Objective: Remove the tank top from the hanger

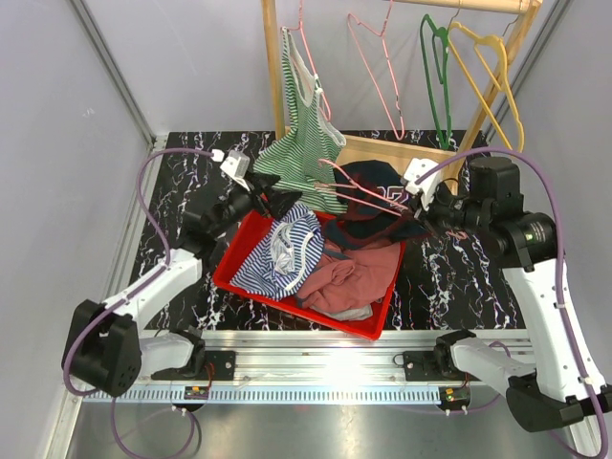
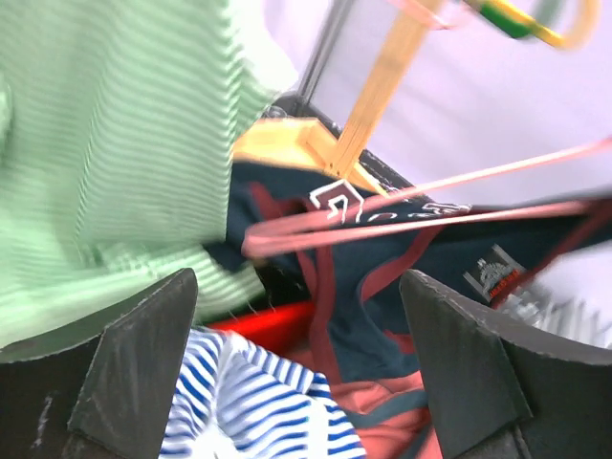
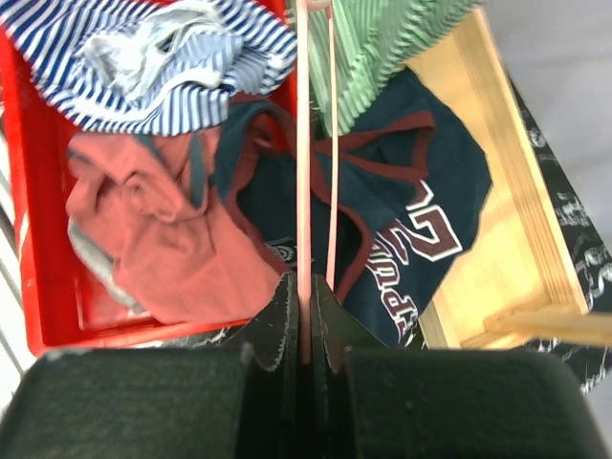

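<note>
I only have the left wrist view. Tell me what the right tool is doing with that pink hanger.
Observer: The right tool is shut on the pink hanger, pinching its wire.
Operator: Report where the navy tank top lies.
Observer: The navy tank top is spread beneath that hanger, partly in the red bin and partly over the rack's wooden base.
Operator: Place my left tool for me.
Observer: Your left tool hangs open at the bin's far-left corner, beside the hem of the green-striped tank top hanging on the rack.
</note>
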Controlling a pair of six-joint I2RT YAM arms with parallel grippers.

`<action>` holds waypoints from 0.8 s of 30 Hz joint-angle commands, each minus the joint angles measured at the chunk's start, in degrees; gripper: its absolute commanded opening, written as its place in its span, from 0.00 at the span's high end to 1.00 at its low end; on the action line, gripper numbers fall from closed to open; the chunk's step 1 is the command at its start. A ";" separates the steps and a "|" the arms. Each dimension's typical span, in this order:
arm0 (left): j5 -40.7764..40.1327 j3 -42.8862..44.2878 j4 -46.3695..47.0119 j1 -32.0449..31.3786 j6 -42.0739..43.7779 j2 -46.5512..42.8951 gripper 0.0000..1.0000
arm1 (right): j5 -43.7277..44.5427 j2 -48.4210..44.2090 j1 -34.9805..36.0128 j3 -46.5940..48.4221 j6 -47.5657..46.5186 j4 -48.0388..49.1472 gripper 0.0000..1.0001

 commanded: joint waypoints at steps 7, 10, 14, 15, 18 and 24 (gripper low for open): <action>27.64 2.03 -1.75 -0.09 38.24 -0.94 0.09 | -14.57 3.02 -0.26 6.03 -20.65 -12.77 1.00; 31.68 2.12 0.88 -0.87 38.68 0.38 0.11 | -17.03 3.90 -0.26 7.00 -23.90 -15.32 1.00; 31.44 7.03 -9.09 -4.82 45.87 2.75 0.17 | -20.81 4.96 -0.26 7.09 -28.03 -17.96 1.00; 31.26 9.91 -12.43 -5.79 50.24 3.28 0.19 | -21.68 5.05 -0.26 6.91 -28.39 -17.87 1.00; 28.63 13.88 -23.26 -9.31 57.20 5.56 0.31 | -22.83 5.13 -0.26 6.74 -28.92 -17.96 1.00; 20.89 11.71 -21.00 -10.72 53.47 4.87 1.00 | -21.53 4.52 -0.26 5.16 -25.52 -14.29 0.96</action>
